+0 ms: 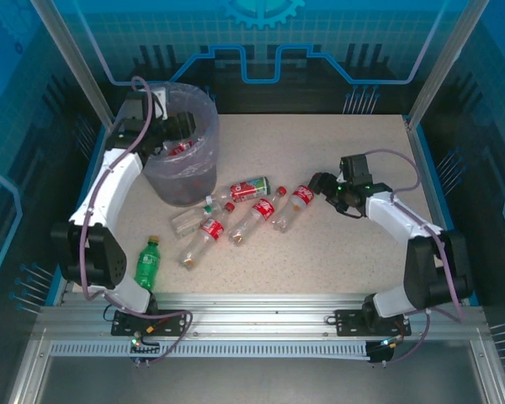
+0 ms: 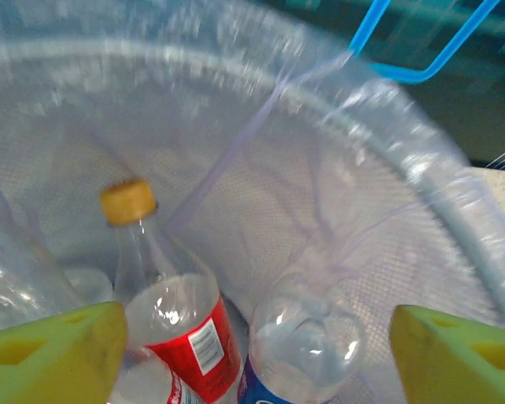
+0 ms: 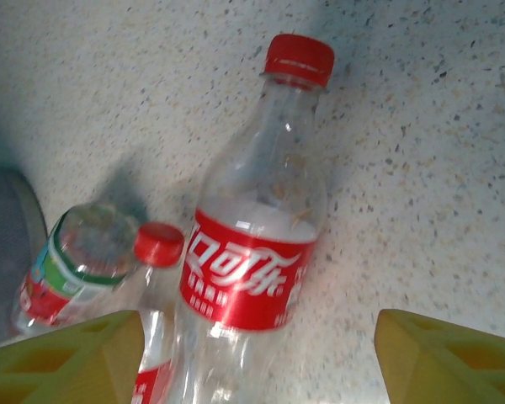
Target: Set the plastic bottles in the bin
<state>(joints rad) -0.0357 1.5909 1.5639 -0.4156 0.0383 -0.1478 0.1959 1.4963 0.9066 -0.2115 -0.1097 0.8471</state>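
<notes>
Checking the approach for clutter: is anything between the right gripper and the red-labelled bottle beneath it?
Nothing lies over the red-labelled bottle; the right gripper straddles it with jaws apart. A second red-capped bottle lies close alongside it, crowding that side.

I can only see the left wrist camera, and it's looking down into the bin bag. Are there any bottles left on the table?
Observer: Yes. A green bottle lies alone near the front-left of the table.
Operator: Just that one?
Observer: No, several red-labelled bottles lie clustered mid-table.
Operator: What's the other arm doing?
Observer: The right gripper is open, straddling the rightmost bottle of that cluster.
</notes>
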